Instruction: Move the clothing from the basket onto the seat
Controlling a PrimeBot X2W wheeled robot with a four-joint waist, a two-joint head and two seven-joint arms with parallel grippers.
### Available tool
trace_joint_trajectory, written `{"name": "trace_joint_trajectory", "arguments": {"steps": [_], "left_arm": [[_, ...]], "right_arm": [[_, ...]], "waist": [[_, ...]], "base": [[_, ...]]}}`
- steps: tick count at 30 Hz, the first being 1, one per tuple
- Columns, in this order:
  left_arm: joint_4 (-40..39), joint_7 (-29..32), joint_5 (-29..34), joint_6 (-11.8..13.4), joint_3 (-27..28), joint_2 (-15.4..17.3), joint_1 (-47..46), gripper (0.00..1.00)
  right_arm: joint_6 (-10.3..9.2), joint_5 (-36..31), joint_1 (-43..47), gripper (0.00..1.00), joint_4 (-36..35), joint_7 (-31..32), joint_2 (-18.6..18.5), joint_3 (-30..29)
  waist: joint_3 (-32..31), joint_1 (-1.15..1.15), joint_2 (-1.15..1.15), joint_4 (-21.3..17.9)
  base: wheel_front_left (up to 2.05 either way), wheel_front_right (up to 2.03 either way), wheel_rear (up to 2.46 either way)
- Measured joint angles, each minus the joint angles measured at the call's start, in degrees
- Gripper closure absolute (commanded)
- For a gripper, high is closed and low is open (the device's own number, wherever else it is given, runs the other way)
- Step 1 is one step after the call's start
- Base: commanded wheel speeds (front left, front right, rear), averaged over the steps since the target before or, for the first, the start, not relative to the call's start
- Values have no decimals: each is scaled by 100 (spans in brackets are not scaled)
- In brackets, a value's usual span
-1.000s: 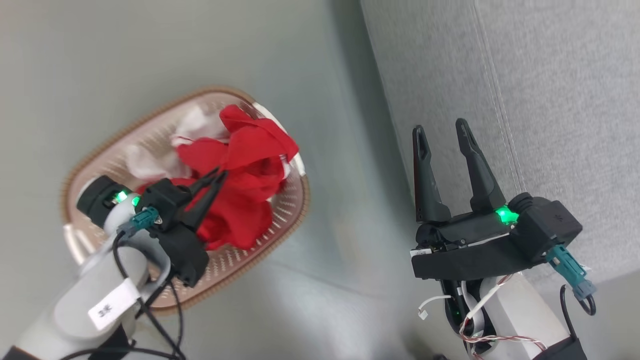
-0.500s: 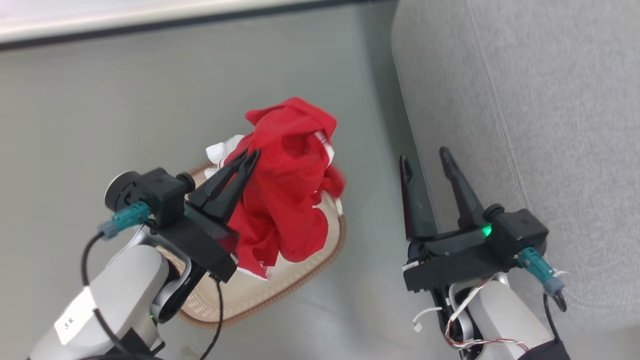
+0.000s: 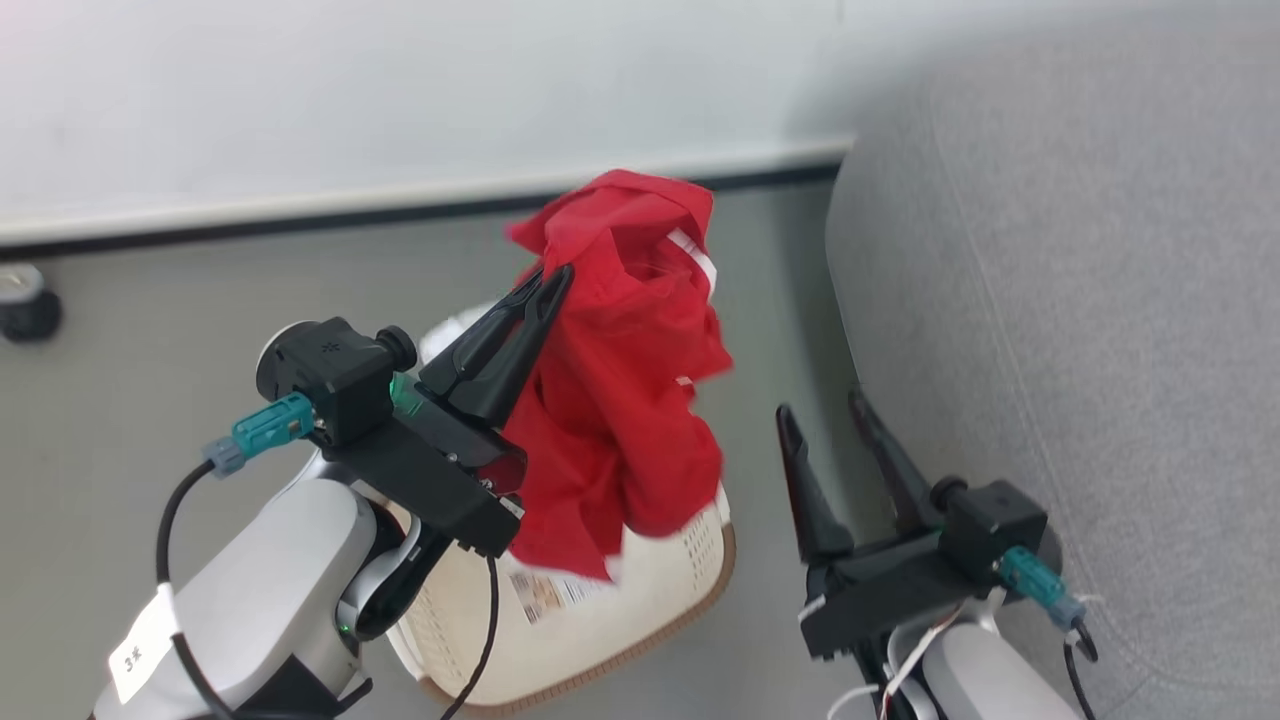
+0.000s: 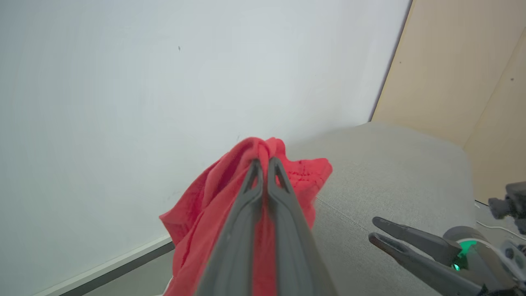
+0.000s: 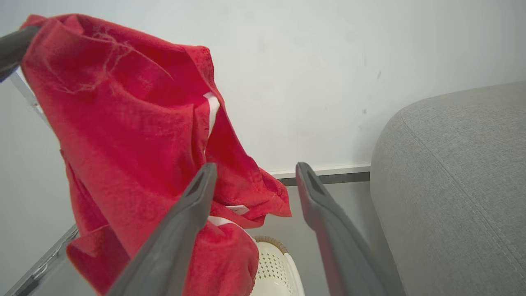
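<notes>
Your left gripper (image 3: 552, 283) pinches the soft bright red garment (image 3: 620, 400) above the cream perforated plastic basket (image 3: 665, 590), beside the grey woven sofa seat (image 3: 1080, 300); your right gripper (image 3: 820, 408) stands spread, empty.

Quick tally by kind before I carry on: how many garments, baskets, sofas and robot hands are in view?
Red garment: 1
Basket: 1
Grey sofa: 1
Robot hands: 2 (left hand shut on the garment, right hand open)
Total: 5
</notes>
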Motion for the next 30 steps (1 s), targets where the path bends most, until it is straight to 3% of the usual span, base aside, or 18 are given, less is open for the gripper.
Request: {"name": "trace_joint_trajectory", "arguments": {"steps": [11, 15, 30], "left_arm": [[-188, 0, 1, 151, -11, 0, 244, 100], [-244, 0, 2, 202, -23, 0, 307, 100], [-257, 9, 3, 250, -11, -76, 237, 100]], "right_arm": [[382, 13, 160, 0, 33, 0, -57, 204], [588, 13, 165, 0, 35, 0, -52, 370], [1028, 21, 48, 0, 160, 0, -51, 978]], "waist": [[-543, 1, 0, 119], [-598, 1, 0, 140], [-643, 2, 1, 214]], "base": [[0, 0, 0], [0, 0, 0], [0, 0, 0]]}}
